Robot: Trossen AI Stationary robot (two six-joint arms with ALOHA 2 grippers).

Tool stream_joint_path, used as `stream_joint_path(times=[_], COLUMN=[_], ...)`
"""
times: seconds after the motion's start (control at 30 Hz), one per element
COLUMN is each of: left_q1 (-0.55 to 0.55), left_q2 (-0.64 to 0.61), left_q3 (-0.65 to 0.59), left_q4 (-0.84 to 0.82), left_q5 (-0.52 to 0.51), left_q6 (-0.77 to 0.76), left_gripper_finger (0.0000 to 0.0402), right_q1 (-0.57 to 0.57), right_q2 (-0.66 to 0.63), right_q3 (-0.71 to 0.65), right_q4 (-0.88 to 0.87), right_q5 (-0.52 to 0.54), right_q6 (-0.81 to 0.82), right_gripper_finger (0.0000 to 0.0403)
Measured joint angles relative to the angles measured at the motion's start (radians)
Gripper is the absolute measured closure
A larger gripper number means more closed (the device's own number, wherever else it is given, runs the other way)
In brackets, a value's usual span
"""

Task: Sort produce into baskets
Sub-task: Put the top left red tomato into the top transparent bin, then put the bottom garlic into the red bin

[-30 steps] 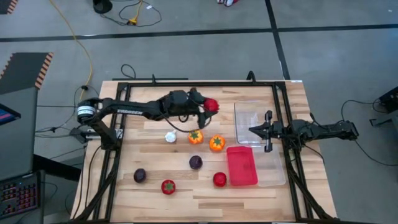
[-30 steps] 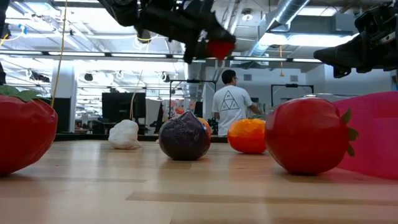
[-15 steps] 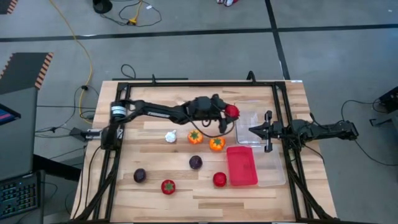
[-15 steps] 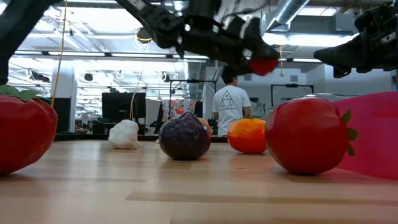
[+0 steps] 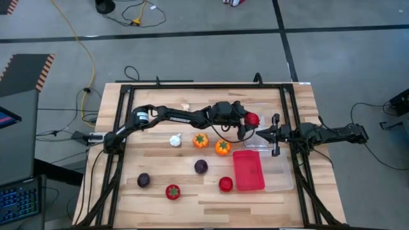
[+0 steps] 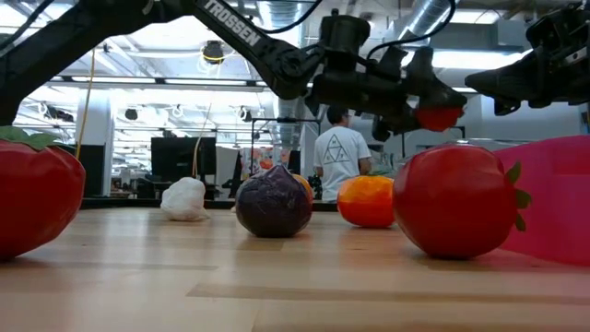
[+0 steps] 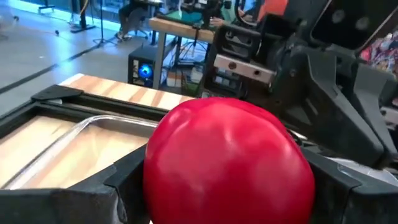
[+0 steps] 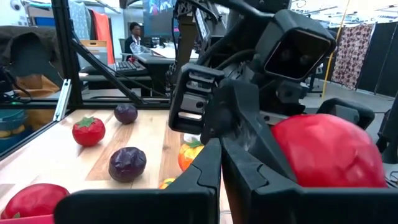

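Red, round toy produce (image 5: 253, 119) is gripped tight by the left gripper (image 5: 249, 121) above the clear plastic tray's edge (image 5: 245, 128). The right gripper (image 5: 260, 134) is held shut just beside it.

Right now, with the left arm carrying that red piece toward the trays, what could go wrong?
1. The left gripper holds the red tomato very close to the right gripper, which waits over the clear tray. The two arms could bump.
2. The tomato is only at the clear tray's edge. Released now, it might hit the rim and roll back onto the table.
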Motion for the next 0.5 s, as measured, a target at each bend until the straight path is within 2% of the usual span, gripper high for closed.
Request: stream_joint_path(times=[0.2,0.4,0.5], left_q1=[0.034,0.060,0.064], left_q2=[0.000,0.000,0.000], left_q3=[0.000,0.000,0.000], left_q4=[0.007,-0.004,0.016], left_q5=[0.153,0.245,0.293], left_q6=[0.038,-0.043,-0.049], left_gripper_finger=[0.0081,0.0013,0.0006], right_q1=[0.000,0.000,0.000], right_q2=[0.000,0.000,0.000], right_q3=[0.000,0.000,0.000], right_q4=[0.000,0.000,0.000], right_q5=[0.000,0.000,0.000], right_q6=[0.000,0.000,0.000], right_gripper_finger=[0.0361,0.0361,0.0361])
